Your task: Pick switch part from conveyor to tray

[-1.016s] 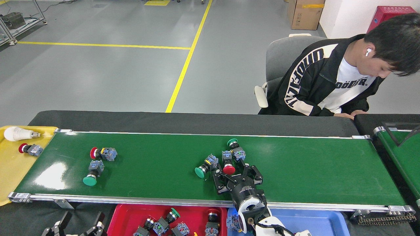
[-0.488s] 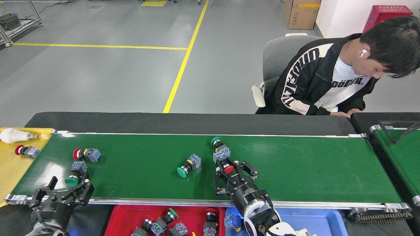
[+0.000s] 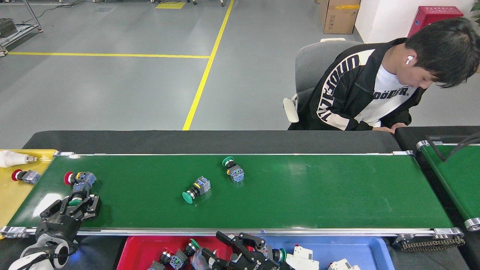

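Observation:
The conveyor (image 3: 300, 195) carries several switch parts. A green-capped one (image 3: 195, 188) and another green-capped one (image 3: 233, 171) lie mid-belt, and a red-capped one (image 3: 78, 177) lies at the left end. Just below it a third green-capped part (image 3: 77, 198) sits at the fingers of my left gripper (image 3: 72, 208), which is nearly closed over the belt's near left corner. My right gripper (image 3: 242, 247) is low at the frame's bottom, over the red tray (image 3: 138, 247). It is dark and partly cut off, and it is wide open and holds nothing.
A blue tray (image 3: 360, 249) adjoins the red one, which holds several switch parts. A yellow tray (image 3: 11, 198) at the left holds a bulb and a red-capped part. A second green belt (image 3: 452, 176) is at the right. A person (image 3: 375, 90) sits behind the black table.
My right gripper pulled back from the belt to the red tray, and the red-capped part it straddled is gone from the belt. My left gripper came down onto the belt. The parts drifted left.

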